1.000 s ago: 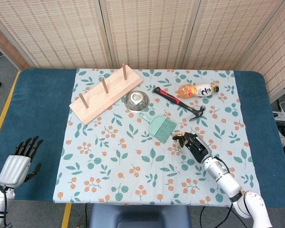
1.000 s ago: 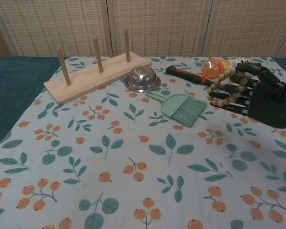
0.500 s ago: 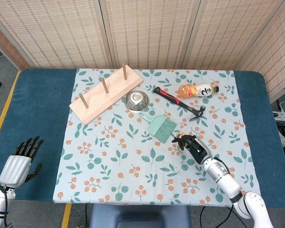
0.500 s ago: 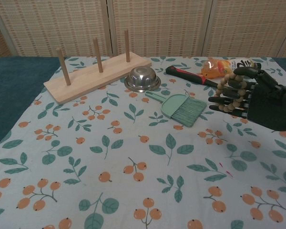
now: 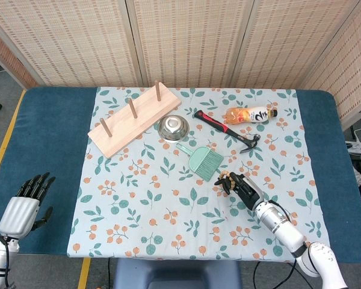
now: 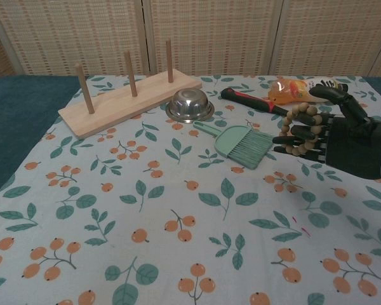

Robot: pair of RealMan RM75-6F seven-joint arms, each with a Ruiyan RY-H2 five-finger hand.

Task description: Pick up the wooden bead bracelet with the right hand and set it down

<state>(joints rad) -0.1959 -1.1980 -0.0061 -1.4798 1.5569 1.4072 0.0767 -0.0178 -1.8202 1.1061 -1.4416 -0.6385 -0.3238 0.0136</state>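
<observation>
The wooden bead bracelet (image 6: pixel 298 130) (image 5: pixel 227 178) hangs looped over the fingers of my black right hand (image 6: pixel 343 143) (image 5: pixel 243 188), above the floral cloth right of the green brush (image 6: pixel 242 145). The fingers (image 6: pixel 293 139) point left with the beads draped across them, and the thumb is raised above. My left hand (image 5: pixel 25 205) hovers over the blue table at the front left corner, fingers apart, holding nothing; it shows only in the head view.
A wooden peg board (image 5: pixel 133 118) lies at the back left, a steel bowl (image 5: pixel 172 127) beside it. A red-handled hammer (image 5: pixel 226 130) and an orange drink bottle (image 5: pixel 248 114) lie behind my right hand. The floral cloth (image 5: pixel 168 217) covers the table's middle.
My right hand has drifted slightly left and toward the front with the bracelet. Its fingers have uncurled and the thumb has lifted. The left hand has not moved.
</observation>
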